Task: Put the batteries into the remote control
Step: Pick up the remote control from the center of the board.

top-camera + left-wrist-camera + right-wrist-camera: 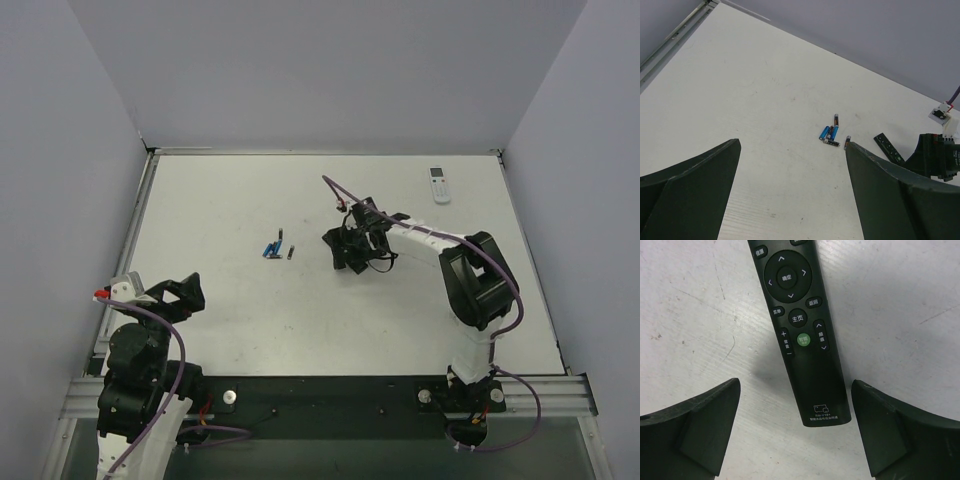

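The black remote control [805, 340] lies flat on the table with its buttons up. Its lower end sits between the open fingers of my right gripper [795, 386], which hovers just over it without touching. In the top view my right gripper [348, 255] covers the remote. The remote also shows in the left wrist view [888, 148]. Several batteries [275, 248], blue and dark, lie in a loose cluster to the left of the remote; they also show in the left wrist view [830, 134]. My left gripper [180, 293] is open and empty, far from them near the table's left front.
A small white remote [439, 184] lies at the far right of the white table [250, 330]. Grey walls close the table on three sides. A black rail runs along the near edge by the arm bases.
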`<state>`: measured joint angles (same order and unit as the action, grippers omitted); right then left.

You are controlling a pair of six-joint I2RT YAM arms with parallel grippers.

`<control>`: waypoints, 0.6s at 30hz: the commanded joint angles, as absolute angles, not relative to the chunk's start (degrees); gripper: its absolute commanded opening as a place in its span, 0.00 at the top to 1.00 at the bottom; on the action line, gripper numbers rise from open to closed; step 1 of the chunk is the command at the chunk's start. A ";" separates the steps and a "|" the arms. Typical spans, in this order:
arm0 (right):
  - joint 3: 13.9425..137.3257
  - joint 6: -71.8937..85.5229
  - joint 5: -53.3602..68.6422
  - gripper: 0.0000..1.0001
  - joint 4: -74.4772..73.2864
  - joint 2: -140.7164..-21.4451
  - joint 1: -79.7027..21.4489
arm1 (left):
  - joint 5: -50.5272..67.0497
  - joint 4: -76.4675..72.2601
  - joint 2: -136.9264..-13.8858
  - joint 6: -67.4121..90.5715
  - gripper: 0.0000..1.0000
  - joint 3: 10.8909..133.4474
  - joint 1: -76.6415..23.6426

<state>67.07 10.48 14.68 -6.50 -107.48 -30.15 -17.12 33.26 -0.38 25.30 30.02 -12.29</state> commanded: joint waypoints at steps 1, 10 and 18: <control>64.86 6.86 5.29 0.16 -11.16 -107.23 -33.91 | -16.44 30.94 4.75 25.22 0.03 30.41 -11.78; 62.41 5.54 -2.99 0.46 -11.69 -107.23 -38.41 | -14.15 29.45 4.31 25.31 0.02 29.71 -11.60; 58.19 7.99 -0.44 0.88 -9.15 -100.47 -40.52 | -1.18 23.92 -0.61 26.89 0.03 27.25 -11.69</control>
<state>62.00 6.61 -0.64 -5.26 -104.49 -39.77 -10.76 30.74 -0.38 25.43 28.51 -11.92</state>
